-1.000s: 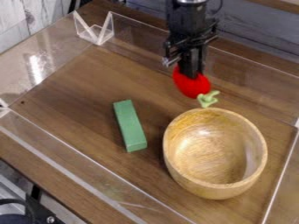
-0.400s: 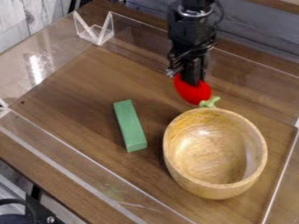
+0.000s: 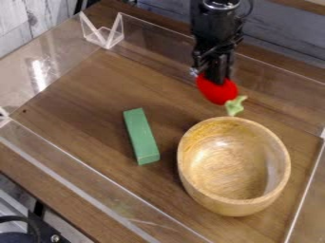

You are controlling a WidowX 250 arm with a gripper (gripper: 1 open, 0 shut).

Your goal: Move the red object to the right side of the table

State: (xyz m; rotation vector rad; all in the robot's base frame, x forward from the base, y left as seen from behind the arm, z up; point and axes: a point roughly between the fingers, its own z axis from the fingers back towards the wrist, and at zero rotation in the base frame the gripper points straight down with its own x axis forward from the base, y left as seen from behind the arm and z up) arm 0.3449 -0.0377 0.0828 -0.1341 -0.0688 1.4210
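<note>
Brown wood grain spans the table (image 3: 76,100), where a robot arm's gripper (image 3: 215,74) clamps a red toy (image 3: 218,91), its jaws closed on the upper end and the pale green leaves pointing down toward the near right. The toy has shifted a little to the right in the view over the last moment, travelling with the fingers, a sign that the grip is holding. It is now behind the wooden bowl (image 3: 189,157), near its far rim and outside it; whether its underside touches the wood cannot be told from this angle.

For the task, the shift appears to be in the right direction, and the carry looks under way but unfinished. The next move likely calls for more travel to the right, then a lowering and release. The bowl's rim could catch the toy if the arm swings too near at low height, and the rounded body may roll once freed.

The bowl, round and pale, shows its bare wooden inside. A green block (image 3: 141,136) lies to its left, apart from it, while a clear bracket (image 3: 105,30) stands at the far left.
</note>
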